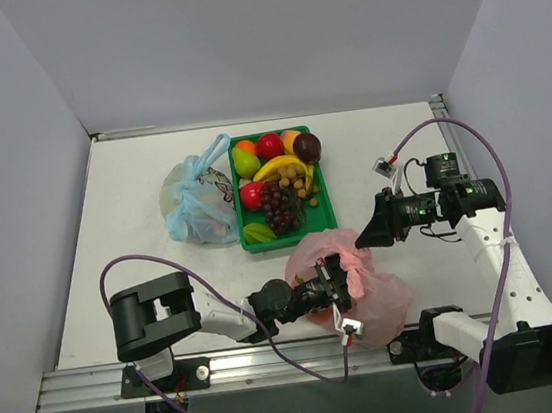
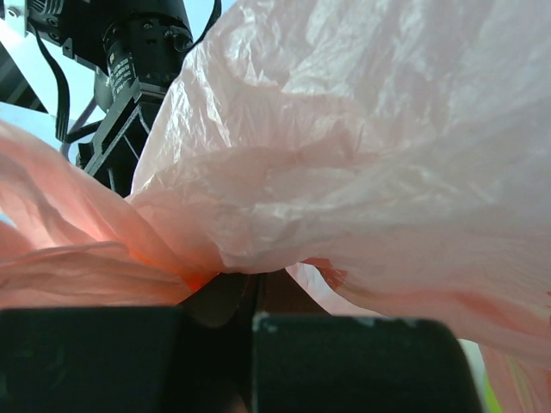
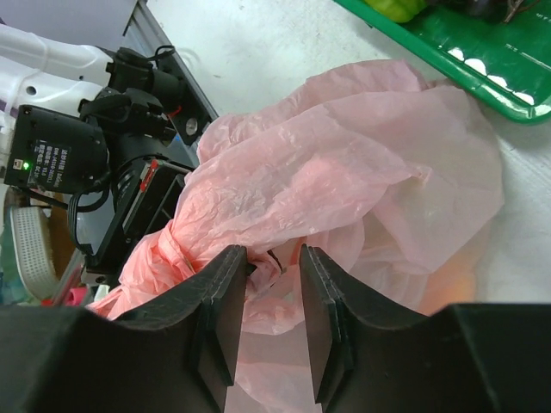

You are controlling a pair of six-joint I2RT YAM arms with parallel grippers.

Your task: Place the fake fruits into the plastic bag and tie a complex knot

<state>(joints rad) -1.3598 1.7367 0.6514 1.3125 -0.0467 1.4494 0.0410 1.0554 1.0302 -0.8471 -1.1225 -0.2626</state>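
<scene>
The pale-pink plastic bag [image 1: 367, 291] lies crumpled near the front edge, and an orange fruit shows faintly through it. My left gripper [image 1: 337, 286] is shut on a bunched, twisted part of the bag; in the left wrist view [image 2: 254, 297] pink plastic [image 2: 344, 172] gathers right at the closed jaws. My right gripper [image 1: 364, 238] is open and hovers just above the bag; in the right wrist view [image 3: 274, 252] the bag [image 3: 344, 163] lies behind the gap and a twisted lump [image 3: 170, 249] sits to its left. The fake fruits [image 1: 278, 181] fill the green tray [image 1: 326, 222].
A light-blue plastic bag [image 1: 198, 204] with tied handles lies left of the tray. The tray's corner shows in the right wrist view [image 3: 482, 77]. The left arm's wrist and cables [image 3: 103, 163] lie close beside the pink bag. Walls enclose the table on three sides.
</scene>
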